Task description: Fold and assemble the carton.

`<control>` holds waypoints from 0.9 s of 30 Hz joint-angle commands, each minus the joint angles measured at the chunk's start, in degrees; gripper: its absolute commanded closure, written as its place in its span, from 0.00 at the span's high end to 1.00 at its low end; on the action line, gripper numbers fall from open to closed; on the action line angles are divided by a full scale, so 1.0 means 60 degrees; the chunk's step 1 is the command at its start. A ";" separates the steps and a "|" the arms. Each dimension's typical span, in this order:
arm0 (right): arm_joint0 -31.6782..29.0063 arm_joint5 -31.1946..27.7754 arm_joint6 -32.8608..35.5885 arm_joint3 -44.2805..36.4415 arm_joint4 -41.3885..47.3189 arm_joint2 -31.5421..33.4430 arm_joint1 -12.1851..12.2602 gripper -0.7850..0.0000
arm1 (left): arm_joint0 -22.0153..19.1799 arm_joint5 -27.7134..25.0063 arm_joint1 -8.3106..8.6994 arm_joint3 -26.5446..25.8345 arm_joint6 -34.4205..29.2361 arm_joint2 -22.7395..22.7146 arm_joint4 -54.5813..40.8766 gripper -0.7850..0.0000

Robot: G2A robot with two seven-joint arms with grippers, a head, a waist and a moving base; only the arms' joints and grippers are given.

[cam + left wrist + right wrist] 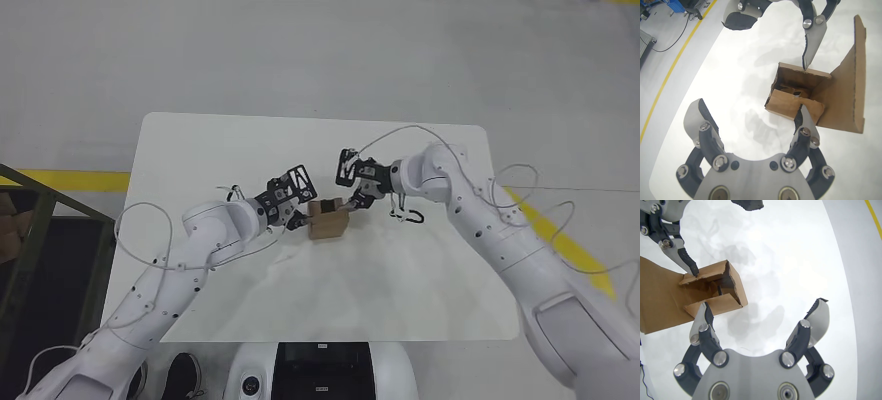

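Note:
A small brown carton [328,218] stands mid-table with its top open and a large lid flap [848,94] folded out to one side. My left gripper [751,108] is open on one side of it; one of its fingertips [803,110] presses the near side flap inward. My right gripper [762,303] is open on the opposite side, with one fingertip [705,307] resting on the other side flap. In the top view the left gripper [293,195] and the right gripper [352,180] flank the carton closely. Neither holds anything.
The white table [420,290] has bare room in front of and behind the carton. A black hook on a cable [408,215] hangs beside the right arm. A dark rack [40,260] stands past the table's left edge, by a yellow floor line [60,180].

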 commanded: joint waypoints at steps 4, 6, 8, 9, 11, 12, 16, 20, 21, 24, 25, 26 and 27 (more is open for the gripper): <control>0.0109 -0.0010 -0.0120 0.0255 -0.0016 -0.0135 -0.0116 1.00 | 0.0076 -0.0045 -0.0003 -0.0008 0.0046 -0.0098 -0.0048 1.00; 0.0149 -0.0025 -0.0165 0.0357 -0.0010 -0.0196 -0.0168 1.00 | 0.0093 -0.0061 -0.0007 -0.0013 0.0057 -0.0118 -0.0059 1.00; 0.0197 -0.0063 -0.0215 0.0487 0.0005 -0.0248 -0.0218 1.00 | 0.0102 -0.0102 -0.0012 -0.0010 0.0046 -0.0135 -0.0065 1.00; 0.0223 -0.0071 -0.0240 0.0545 0.0010 -0.0271 -0.0243 1.00 | 0.0106 -0.0111 -0.0014 -0.0010 0.0042 -0.0145 -0.0066 1.00; 0.0273 -0.0091 -0.0282 0.0649 0.0014 -0.0309 -0.0288 1.00 | 0.0120 -0.0116 -0.0017 0.0005 0.0043 -0.0175 -0.0066 1.00; 0.0290 -0.0101 -0.0314 0.0696 0.0024 -0.0321 -0.0308 1.00 | 0.0125 -0.0131 -0.0019 0.0004 0.0038 -0.0183 -0.0070 1.00; 0.0353 -0.0179 -0.0423 0.0889 0.0034 -0.0372 -0.0381 1.00 | 0.0125 -0.0183 -0.0028 0.0009 -0.0036 -0.0212 -0.0070 1.00; 0.0413 -0.0242 -0.0509 0.1117 0.0060 -0.0440 -0.0464 1.00 | 0.0148 -0.0135 -0.0036 -0.0011 0.0037 -0.0299 -0.0115 1.00; 0.0433 -0.0259 -0.0521 0.1179 0.0064 -0.0455 -0.0485 1.00 | 0.0158 -0.0137 -0.0036 -0.0014 0.0039 -0.0321 -0.0114 1.00; 0.0489 -0.0312 -0.0556 0.1346 0.0092 -0.0488 -0.0541 1.00 | 0.0189 -0.0133 -0.0033 -0.0009 0.0046 -0.0407 -0.0119 1.00; 0.0502 -0.0336 -0.0570 0.1399 0.0111 -0.0495 -0.0558 1.00 | 0.0205 -0.0118 -0.0033 -0.0011 0.0057 -0.0439 -0.0135 1.00; 0.0518 -0.0361 -0.0570 0.1458 0.0136 -0.0501 -0.0575 1.00 | 0.0222 -0.0109 -0.0033 -0.0016 0.0062 -0.0461 -0.0141 1.00; 0.0533 -0.0377 -0.0592 0.1493 0.0161 -0.0504 -0.0592 1.00 | 0.0236 -0.0109 -0.0034 -0.0023 0.0064 -0.0472 -0.0137 1.00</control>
